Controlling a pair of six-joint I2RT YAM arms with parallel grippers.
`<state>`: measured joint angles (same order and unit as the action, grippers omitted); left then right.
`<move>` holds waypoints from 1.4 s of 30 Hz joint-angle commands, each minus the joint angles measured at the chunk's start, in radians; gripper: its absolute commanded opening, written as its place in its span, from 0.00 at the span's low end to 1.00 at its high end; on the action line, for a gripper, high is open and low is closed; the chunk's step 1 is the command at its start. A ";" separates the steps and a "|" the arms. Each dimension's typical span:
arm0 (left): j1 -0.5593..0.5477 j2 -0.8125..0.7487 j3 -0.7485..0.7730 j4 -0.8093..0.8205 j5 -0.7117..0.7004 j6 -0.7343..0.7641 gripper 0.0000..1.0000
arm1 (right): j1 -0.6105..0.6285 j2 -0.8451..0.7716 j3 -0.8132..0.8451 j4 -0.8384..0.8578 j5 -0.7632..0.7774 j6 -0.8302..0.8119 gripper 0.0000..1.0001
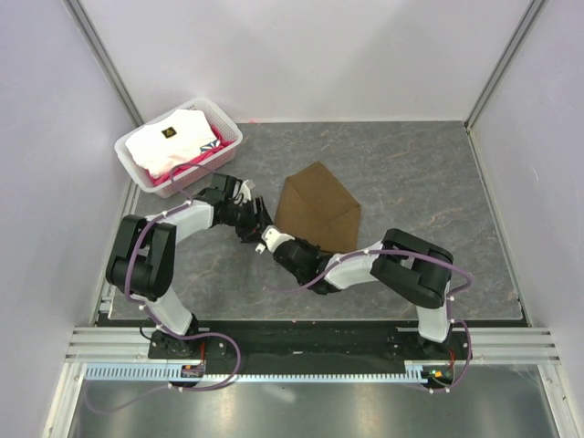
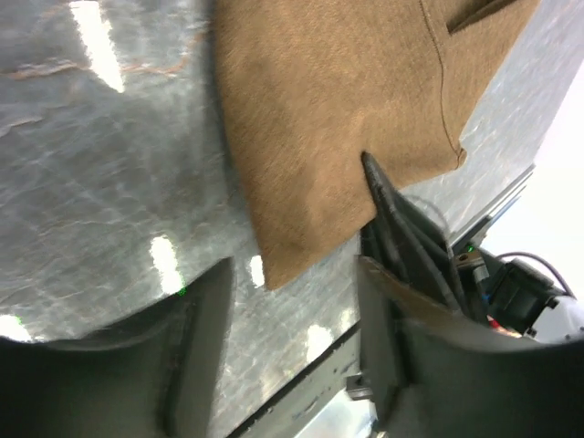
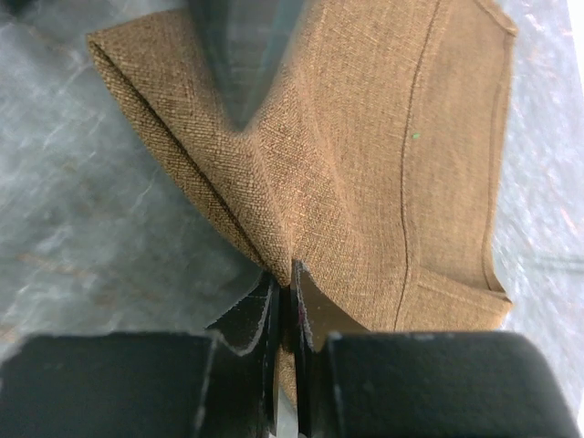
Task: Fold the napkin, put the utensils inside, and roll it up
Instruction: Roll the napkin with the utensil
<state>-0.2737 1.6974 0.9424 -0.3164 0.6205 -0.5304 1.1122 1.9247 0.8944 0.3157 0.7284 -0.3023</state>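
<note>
Top external view shows the grey marbled worktop (image 1: 429,182) carrying the brown napkin (image 1: 319,208). It is folded into a five-sided shape near the middle, a little toward the far edge. At the far left corner sits a white slatted basket (image 1: 128,151) holding a folded white cloth (image 1: 173,141) over pink cloth (image 1: 217,128).

Both arms reach to the napkin's near left corner, where the left gripper (image 1: 258,217) and right gripper (image 1: 274,235) are just beside each other.

Right wrist view alone shows the grip: the right gripper's jaws are pressed together on a raised fold at the napkin's edge, with the layers bunched. A blurred dark shape hangs over the cloth beyond.

Left wrist view alone shows the left gripper's fingers (image 2: 196,347) spread wide, with the napkin's corner lying on the worktop between them. One dark finger of the right gripper rests at the cloth's edge.
</note>
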 commanded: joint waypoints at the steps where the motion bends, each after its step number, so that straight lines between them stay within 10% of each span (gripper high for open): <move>1: 0.053 -0.097 -0.149 0.208 0.001 -0.164 0.71 | -0.057 -0.038 0.043 -0.142 -0.193 0.025 0.10; 10: 0.053 -0.295 -0.338 0.362 -0.225 -0.185 0.74 | -0.120 -0.061 0.141 -0.414 -0.457 0.095 0.00; 25: 0.005 -0.596 -0.611 0.654 -0.148 -0.025 0.74 | -0.282 0.010 0.353 -0.783 -0.970 0.150 0.00; 42: -0.107 -0.513 -0.579 0.793 -0.133 0.136 0.74 | -0.414 0.230 0.607 -1.118 -1.320 0.094 0.00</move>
<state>-0.3588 1.1576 0.3317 0.3843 0.4839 -0.4881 0.7132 2.0846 1.4784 -0.6643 -0.4931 -0.1768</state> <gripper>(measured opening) 0.743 0.083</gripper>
